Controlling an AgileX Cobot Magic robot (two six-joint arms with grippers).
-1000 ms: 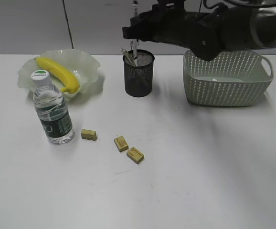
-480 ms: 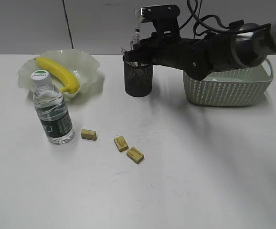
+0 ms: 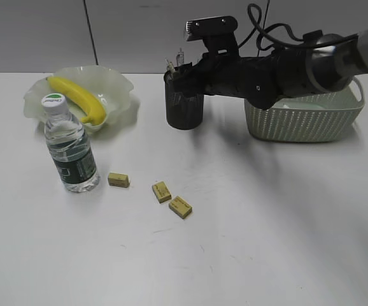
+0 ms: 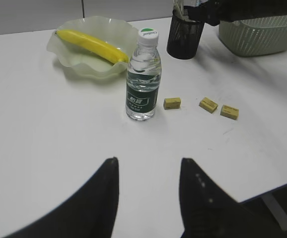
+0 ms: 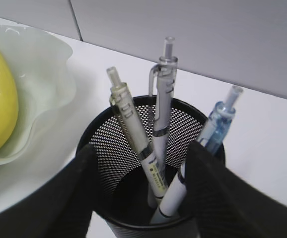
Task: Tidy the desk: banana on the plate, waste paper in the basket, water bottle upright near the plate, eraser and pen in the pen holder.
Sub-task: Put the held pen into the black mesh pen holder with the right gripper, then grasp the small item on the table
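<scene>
The black mesh pen holder (image 3: 184,113) stands at the back centre with three pens in it (image 5: 159,114). My right gripper (image 3: 183,75) is open, its fingers on either side of the holder's rim (image 5: 108,144), empty (image 5: 143,148). The banana (image 3: 76,97) lies in the wavy green plate (image 3: 117,83). The water bottle (image 3: 69,146) stands upright in front of the plate. Three yellow erasers (image 3: 118,180) (image 3: 162,192) (image 3: 180,206) lie on the white desk (image 3: 267,223). The green basket (image 3: 305,118) is at the back right, partly behind my right arm. No waste paper shows. My left gripper (image 4: 148,163) is open and empty, high over the desk's front.
In the left wrist view the bottle (image 4: 143,79), the erasers (image 4: 208,104), the plate (image 4: 104,22) and the basket (image 4: 257,37) lie ahead of the left gripper. The desk's front right edge (image 4: 277,186) is close.
My right gripper came down over the pen holder with a pen and let it go. The pen now stands in the holder. The rest has not moved.
</scene>
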